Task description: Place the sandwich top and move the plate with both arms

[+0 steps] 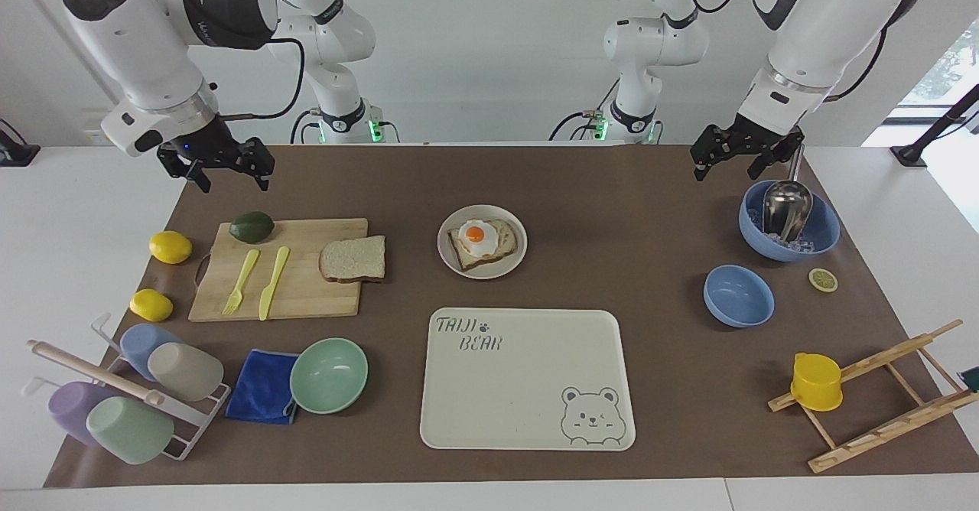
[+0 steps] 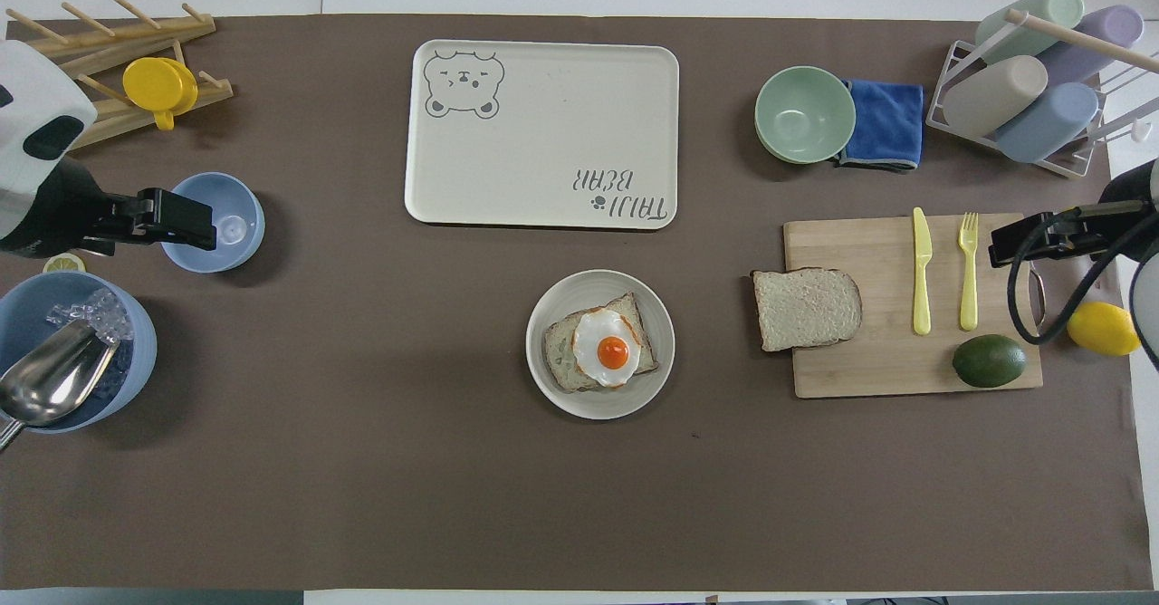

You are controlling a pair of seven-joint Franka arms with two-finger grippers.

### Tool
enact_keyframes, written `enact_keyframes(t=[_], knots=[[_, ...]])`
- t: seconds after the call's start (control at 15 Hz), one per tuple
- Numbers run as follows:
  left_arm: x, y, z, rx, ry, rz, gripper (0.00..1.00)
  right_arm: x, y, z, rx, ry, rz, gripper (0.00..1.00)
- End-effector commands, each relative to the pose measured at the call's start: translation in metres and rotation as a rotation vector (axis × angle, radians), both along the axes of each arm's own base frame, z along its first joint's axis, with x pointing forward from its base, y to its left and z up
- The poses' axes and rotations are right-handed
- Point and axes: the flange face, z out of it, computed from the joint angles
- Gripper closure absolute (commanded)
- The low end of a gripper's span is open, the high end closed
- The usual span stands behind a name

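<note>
Daylight is pouring through a window past the bench's corner, a plain white wall standing above.

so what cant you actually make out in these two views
- Overhead view: the ice bowl's rim covers the lower part of the lemon slice.
- Overhead view: the frame edge cuts off the metal scoop handle.
- Both views: the fried egg hides the middle of its toast on the plate.

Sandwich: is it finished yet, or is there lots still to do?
Nothing is done yet. The bread slice lies on the cutting board, not on the egg toast. Both the left gripper and the right gripper hang open and empty. The plate is unmoved.
</note>
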Motion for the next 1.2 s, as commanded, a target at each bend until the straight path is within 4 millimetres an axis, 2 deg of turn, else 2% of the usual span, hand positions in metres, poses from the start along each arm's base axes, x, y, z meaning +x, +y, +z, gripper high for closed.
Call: enact_keyframes(t=[0.0,0.2,0.27,0.47,0.6,0.67,0.8,0.93,1.13], knots=[[-0.004,0.003,0.005,-0.006,-0.008,0.004,0.00,0.010,0.058,-0.031,-0.155,0.026,0.075,0.00],[-0.004,0.002,0.004,-0.005,-0.006,0.002,0.00,0.016,0.126,-0.078,-0.284,0.052,0.054,0.00],[-0.004,0.002,0.004,-0.005,-0.006,0.002,0.00,0.011,0.159,-0.101,-0.364,0.049,0.082,0.00],[-0.004,0.003,0.004,-0.005,-0.004,0.004,0.00,0.000,0.207,-0.153,-0.497,0.050,0.118,0.00],[-0.004,0.003,0.004,-0.005,-0.004,0.002,0.00,-0.015,0.258,-0.201,-0.641,0.015,0.130,0.00],[-0.004,0.003,0.004,-0.005,-0.005,0.002,0.00,-0.017,0.267,-0.219,-0.657,0.003,0.099,0.00],[-0.004,0.003,0.003,-0.005,-0.004,0.004,0.00,-0.018,0.271,-0.235,-0.664,0.007,0.087,0.00],[-0.004,0.003,0.004,-0.006,-0.007,0.004,0.00,-0.017,0.272,-0.246,-0.646,-0.008,0.076,0.00],[-0.003,0.011,0.002,-0.005,-0.006,0.021,0.00,-0.029,0.270,-0.264,-0.628,-0.020,0.075,0.00]])
